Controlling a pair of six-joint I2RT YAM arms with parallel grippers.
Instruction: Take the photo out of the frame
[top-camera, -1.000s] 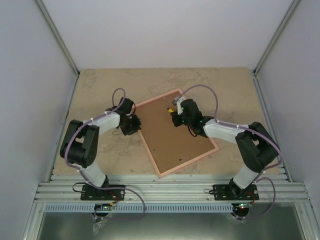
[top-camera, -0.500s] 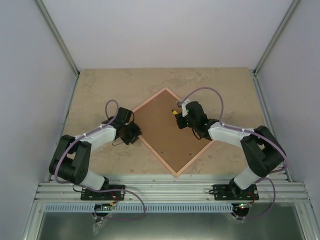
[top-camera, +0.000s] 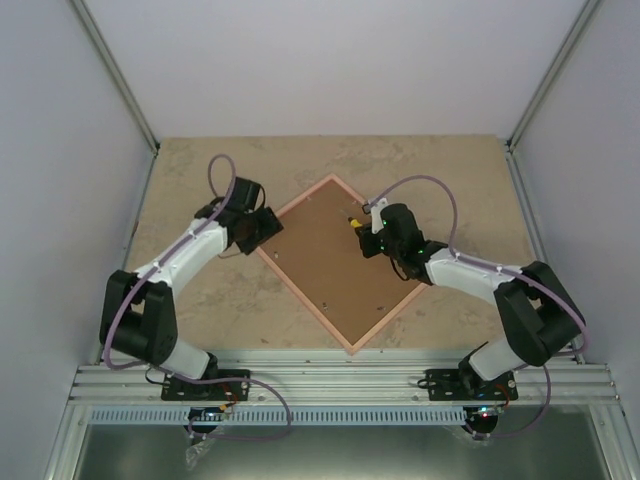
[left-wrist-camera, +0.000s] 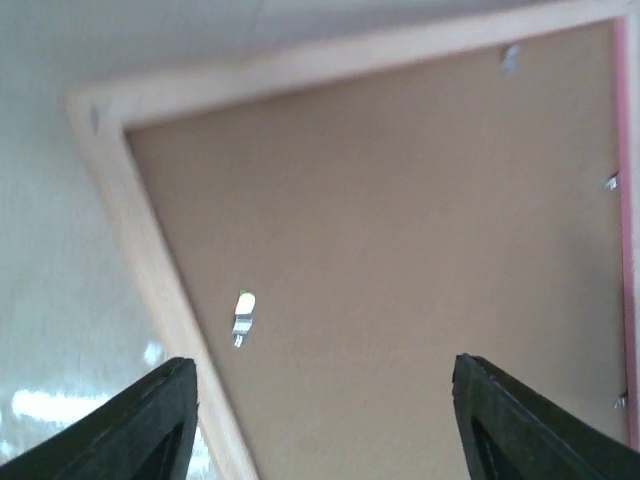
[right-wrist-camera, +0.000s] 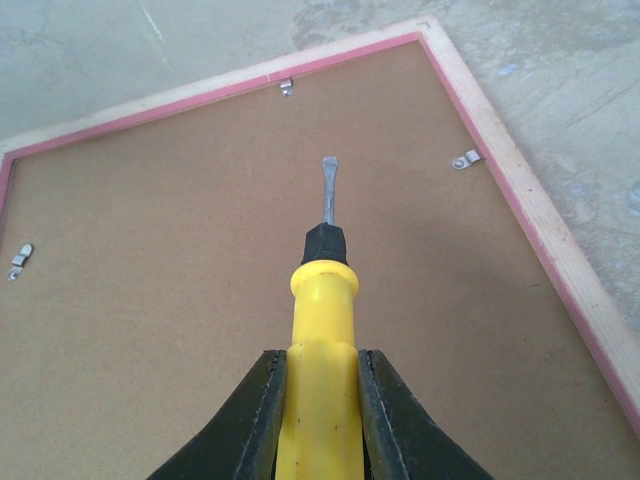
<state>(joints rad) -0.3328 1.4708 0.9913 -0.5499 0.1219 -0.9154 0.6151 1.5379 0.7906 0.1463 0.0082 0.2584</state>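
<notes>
The left tool (left-wrist-camera: 322, 370) hovers above the left corner of the frame (top-camera: 325, 260), its fingers spread wide and empty. The frame lies back-up, turned like a diamond, on the tabletop (top-camera: 200, 170). The right tool (right-wrist-camera: 318, 385) clamps a yellow-handled screwdriver (right-wrist-camera: 322, 300), whose blade points across the brown board (right-wrist-camera: 180, 300) near a metal clip (right-wrist-camera: 465, 160).
</notes>
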